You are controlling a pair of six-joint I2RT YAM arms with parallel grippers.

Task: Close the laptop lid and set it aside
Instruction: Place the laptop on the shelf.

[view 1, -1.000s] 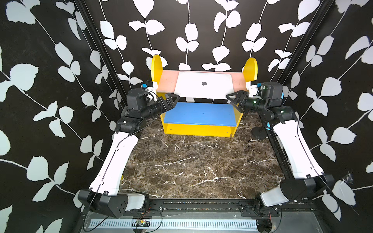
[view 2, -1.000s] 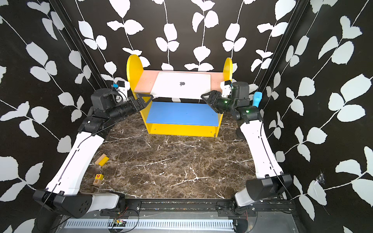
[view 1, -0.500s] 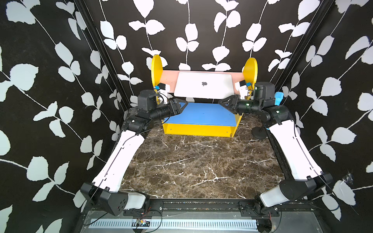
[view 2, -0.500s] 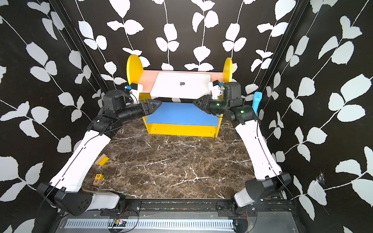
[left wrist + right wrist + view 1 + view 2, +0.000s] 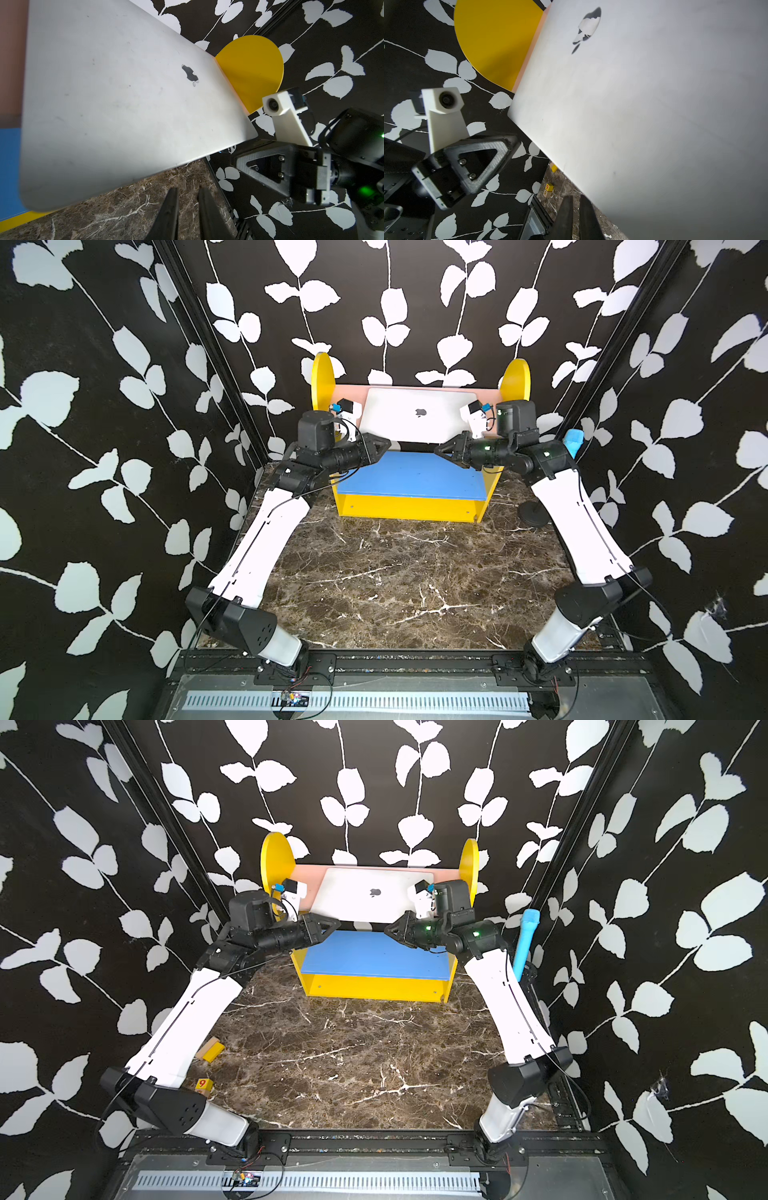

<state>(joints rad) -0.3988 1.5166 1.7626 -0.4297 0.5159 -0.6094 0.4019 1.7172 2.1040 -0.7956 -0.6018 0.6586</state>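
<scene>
The laptop [image 5: 419, 423] lies on the pink top board [image 5: 353, 393] of a yellow shelf unit at the back, in both top views. The laptop lid [image 5: 353, 896] is down, silver-white, with its dark logo facing up. My left gripper [image 5: 388, 443] is shut on nothing, its tip just in front of and below the lid's front left corner. My right gripper [image 5: 436, 450] is shut and empty by the front right corner. The left wrist view shows the lid [image 5: 124, 93] above my left gripper [image 5: 187, 190]. In the right wrist view the lid [image 5: 654, 104] fills the frame past my right gripper [image 5: 576, 197].
A blue lower shelf [image 5: 411, 477] sits under the pink board, between round-topped yellow side panels [image 5: 323, 377]. A blue tube on a black stand [image 5: 525, 940] stands right of the shelf. Two small wooden blocks [image 5: 211, 1049] lie on the marble floor [image 5: 415, 580] near the left arm.
Both arms have swung inward from the shelf's sides to the laptop's front corners. Both grippers have gone from open to shut, with nothing in them.
</scene>
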